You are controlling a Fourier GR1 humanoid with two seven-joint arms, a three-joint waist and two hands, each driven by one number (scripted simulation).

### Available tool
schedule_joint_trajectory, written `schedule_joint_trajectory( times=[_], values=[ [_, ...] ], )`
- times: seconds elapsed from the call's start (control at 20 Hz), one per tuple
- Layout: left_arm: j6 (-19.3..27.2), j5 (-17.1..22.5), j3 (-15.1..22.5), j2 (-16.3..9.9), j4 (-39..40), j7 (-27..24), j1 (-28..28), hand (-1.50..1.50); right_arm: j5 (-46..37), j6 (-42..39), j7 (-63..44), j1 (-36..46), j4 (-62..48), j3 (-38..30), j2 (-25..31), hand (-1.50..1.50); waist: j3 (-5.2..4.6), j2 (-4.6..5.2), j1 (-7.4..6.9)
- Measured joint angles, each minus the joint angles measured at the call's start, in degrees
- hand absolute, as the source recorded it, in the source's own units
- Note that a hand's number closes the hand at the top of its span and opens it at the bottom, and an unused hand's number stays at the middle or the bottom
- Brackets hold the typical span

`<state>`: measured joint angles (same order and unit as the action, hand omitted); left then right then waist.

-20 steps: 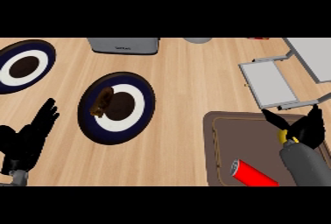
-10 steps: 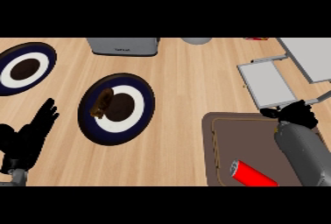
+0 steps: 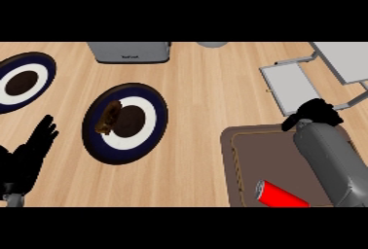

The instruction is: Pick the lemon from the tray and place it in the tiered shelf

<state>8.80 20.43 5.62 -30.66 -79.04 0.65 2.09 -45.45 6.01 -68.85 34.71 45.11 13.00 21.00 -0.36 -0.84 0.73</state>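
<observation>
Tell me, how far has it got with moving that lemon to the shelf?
The right hand is curled shut between the tray and the tiered shelf, so the pick looks done, though its fingers hide whatever they hold and no lemon shows. No lemon lies on the shelf, so placing it there is left. A red can remains on the tray. The left hand rests open at the lower left.

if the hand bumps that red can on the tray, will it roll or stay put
The red can lies on its side on the tray, so it would probably roll. The tray's raised rim might stop it. It looks rigid, unlikely to deform.
</observation>
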Motion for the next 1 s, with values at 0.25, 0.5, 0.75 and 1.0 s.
schedule_joint_trajectory(
  times=[0.25, 0.5, 0.75, 1.0],
  values=[
    [-0.6, -0.2, -0.7, 0.2, 0.4, 0.0, -0.6, 0.0, -0.1, -4.2, -0.4, -2.2, 3.5, -0.7, 1.3, -1.5, 0.16, 0.24, 0.23],
    [-1.4, -0.2, -1.6, 0.2, -0.4, 0.3, 0.1, 0.0, -0.9, -6.5, -0.5, -6.1, 8.6, -1.6, 2.0, -1.5, 0.15, 0.3, 0.03],
    [-1.3, -1.4, -1.5, 1.2, -0.8, 1.1, -0.4, 0.0, -1.9, -8.2, 0.6, -9.3, 12.3, -3.5, 3.1, -1.5, 0.14, 0.39, -0.23],
    [-2.8, -1.7, -2.2, 1.3, -1.0, 0.7, 0.3, 0.0, -3.1, -8.6, 1.7, -11.5, 13.4, -6.0, 2.6, -1.5, -0.08, 0.3, -0.6]
  ],
)
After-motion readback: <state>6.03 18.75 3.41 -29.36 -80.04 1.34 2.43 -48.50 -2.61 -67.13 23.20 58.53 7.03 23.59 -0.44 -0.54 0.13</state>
